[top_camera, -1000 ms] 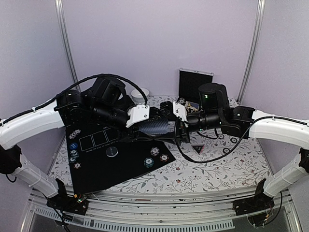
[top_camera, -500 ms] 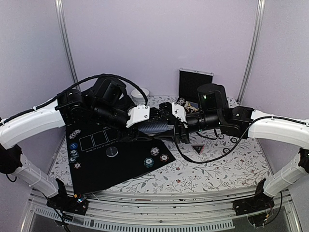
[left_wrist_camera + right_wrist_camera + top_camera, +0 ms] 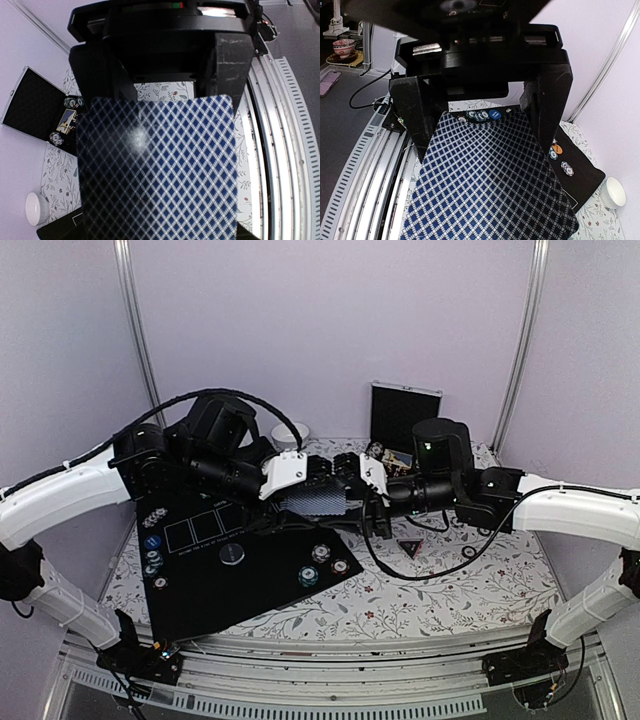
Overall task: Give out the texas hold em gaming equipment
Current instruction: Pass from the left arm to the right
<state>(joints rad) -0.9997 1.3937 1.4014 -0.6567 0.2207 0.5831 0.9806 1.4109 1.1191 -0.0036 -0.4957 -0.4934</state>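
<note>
A playing card [image 3: 315, 502] with a blue-and-white diamond back hangs above the black mat [image 3: 250, 585], between my two grippers. My left gripper [image 3: 335, 480] meets it from the left, my right gripper [image 3: 362, 490] from the right. The card [image 3: 160, 170] fills the left wrist view and hides my left jaws; the right gripper's fingers [image 3: 230, 65] flank its far end. In the right wrist view the card [image 3: 485, 185] runs out to the left gripper's fingers [image 3: 415, 115]. Poker chips [image 3: 320, 554], a grey button [image 3: 232, 554] and a triangular marker [image 3: 408, 546] lie below.
More chips [image 3: 152, 540] sit along the mat's left edge. A silver-edged black case [image 3: 404, 415] stands open at the back, and a small white bowl [image 3: 290, 436] is behind the left arm. Flowered cloth [image 3: 450, 590] covers the table.
The card now lies flatter and shows brighter from above. The right gripper has closed in on it, and both arms have shifted only slightly.
</note>
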